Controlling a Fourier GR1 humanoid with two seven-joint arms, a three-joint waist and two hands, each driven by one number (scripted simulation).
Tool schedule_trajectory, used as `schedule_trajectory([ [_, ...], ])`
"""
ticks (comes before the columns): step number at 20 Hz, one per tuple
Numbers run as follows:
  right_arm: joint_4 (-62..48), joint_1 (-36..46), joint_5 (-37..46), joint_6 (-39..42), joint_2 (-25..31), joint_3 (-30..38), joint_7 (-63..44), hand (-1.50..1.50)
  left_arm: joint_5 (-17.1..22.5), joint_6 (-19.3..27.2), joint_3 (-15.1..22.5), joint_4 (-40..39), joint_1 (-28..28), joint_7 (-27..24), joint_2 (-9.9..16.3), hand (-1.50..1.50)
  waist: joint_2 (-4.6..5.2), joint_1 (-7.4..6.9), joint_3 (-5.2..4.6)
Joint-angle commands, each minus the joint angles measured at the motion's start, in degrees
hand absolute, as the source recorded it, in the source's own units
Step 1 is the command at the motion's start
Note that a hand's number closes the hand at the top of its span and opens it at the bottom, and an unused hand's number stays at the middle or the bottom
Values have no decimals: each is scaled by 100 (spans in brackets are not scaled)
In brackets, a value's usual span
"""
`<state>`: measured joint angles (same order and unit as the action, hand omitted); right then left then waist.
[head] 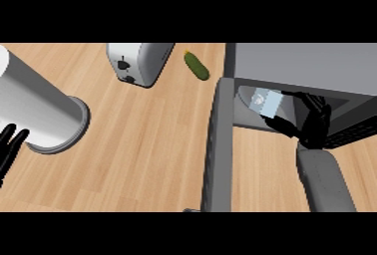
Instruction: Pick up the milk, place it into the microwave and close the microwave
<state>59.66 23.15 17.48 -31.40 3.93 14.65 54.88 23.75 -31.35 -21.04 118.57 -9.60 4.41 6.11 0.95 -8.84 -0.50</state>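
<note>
The milk carton (266, 102), pale blue and white, is inside the opening of the grey microwave (302, 62) at the upper right. My right hand (309, 119) reaches into that opening with its fingers curled round the carton's right side. The microwave's door (217, 149) stands swung open toward me, seen edge-on as a long grey slab. At the left edge of the head view my left hand (9, 149) rests with its fingers straight and pointing up, holding nothing.
A large white cylinder (33, 107) on a round grey base stands at the left. A silver toaster (138, 62) sits at the back, with a green cucumber (196, 65) beside it on the wooden counter (147, 149).
</note>
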Motion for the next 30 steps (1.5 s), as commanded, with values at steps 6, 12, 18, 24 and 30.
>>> schedule_trajectory([
  [6, -1058, 773, -132, 232, -223, 116, -1303, -150, -166, 0, 289, -86, 246, 26, -74, -150, 310, -272, 53],
  [12, -1286, 828, -169, 274, -214, 198, -1418, -150, -387, 63, 403, -81, 264, 16, -162, -150, 266, -201, 50],
  [18, -1612, 1075, -72, 219, -114, 294, -1566, -150, -536, 38, 582, -98, 243, -23, -269, -150, 236, -128, 46],
  [24, -1816, 1355, -79, 450, -4, 351, -1680, -150, -743, 170, 706, -32, 348, 36, -340, -150, 182, -6, 60],
  [30, -2169, 1493, -174, 823, 38, 349, -1691, -150, -815, 166, 836, -8, 191, -46, -509, -150, 115, 126, 58],
])
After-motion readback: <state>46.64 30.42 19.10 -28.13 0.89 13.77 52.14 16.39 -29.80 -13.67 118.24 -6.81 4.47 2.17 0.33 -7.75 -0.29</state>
